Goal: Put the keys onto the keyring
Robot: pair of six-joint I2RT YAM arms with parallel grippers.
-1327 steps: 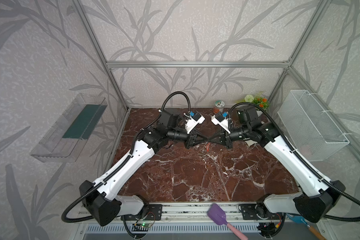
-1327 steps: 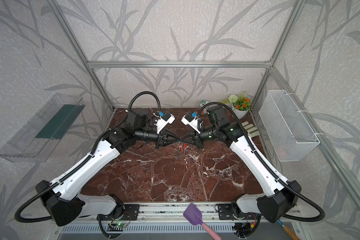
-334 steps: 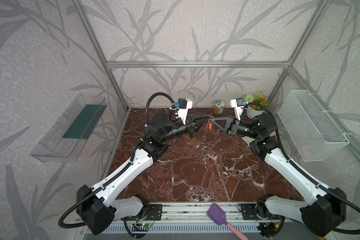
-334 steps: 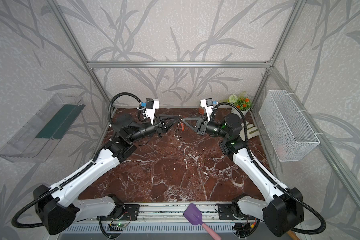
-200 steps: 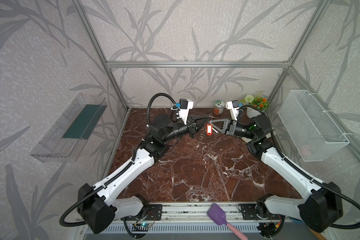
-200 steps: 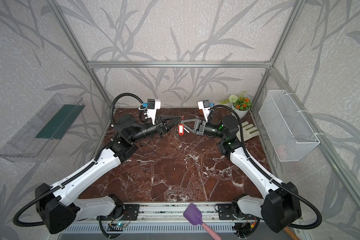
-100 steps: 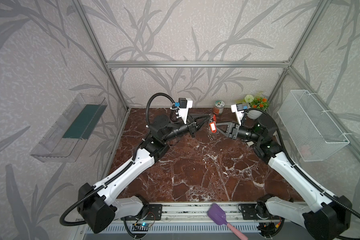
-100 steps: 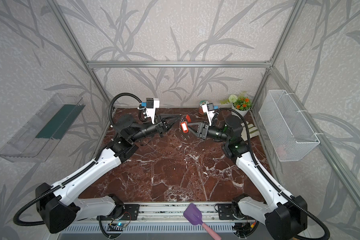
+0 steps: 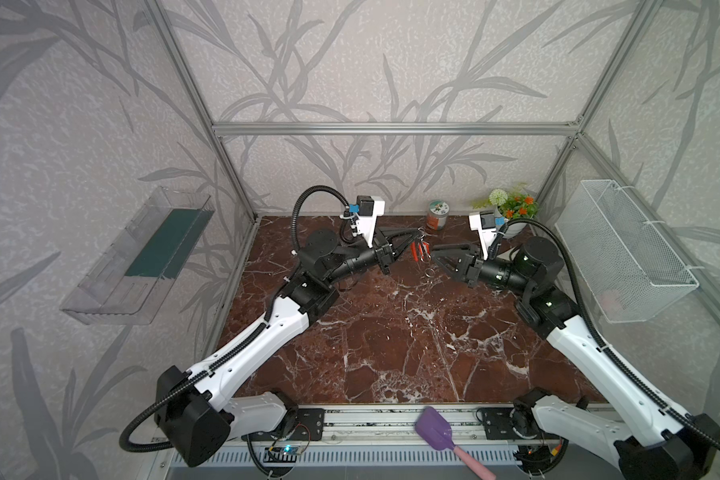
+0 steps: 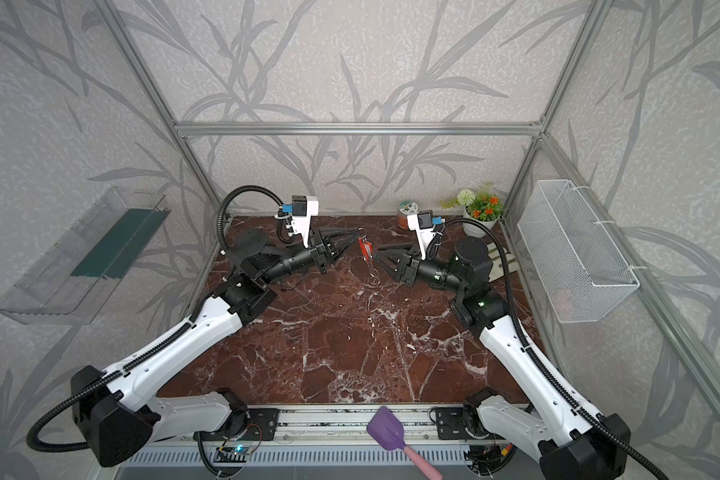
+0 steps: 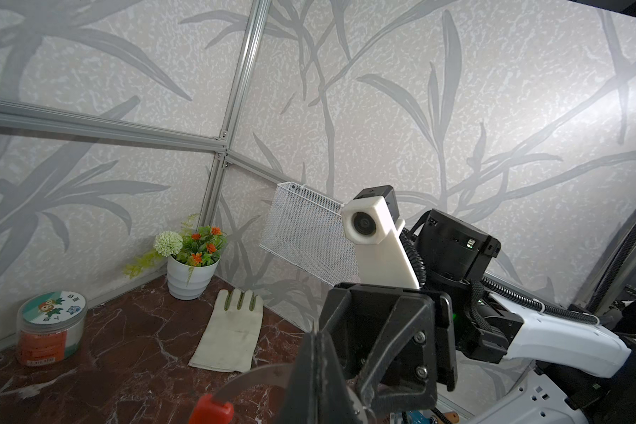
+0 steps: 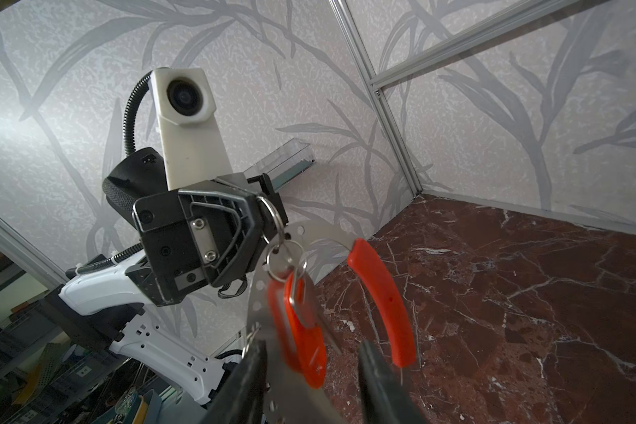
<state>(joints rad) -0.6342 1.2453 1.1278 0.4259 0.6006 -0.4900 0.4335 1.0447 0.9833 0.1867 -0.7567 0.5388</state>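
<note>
The left gripper (image 12: 263, 217) clamps the keyring (image 12: 324, 232), a likely stiff band. Between the parted jaws of the right gripper (image 9: 435, 254) hangs 1 key tag (image 12: 302, 330), probably light and slick: pinch its flat faces.

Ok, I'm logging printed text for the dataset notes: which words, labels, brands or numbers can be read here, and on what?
No text reads clearly.
Jar lid: cartoon figure and a few characters, too blurred to read.
White strip low on the jar: print too small to read.
Key tag: no writing shows.
</note>
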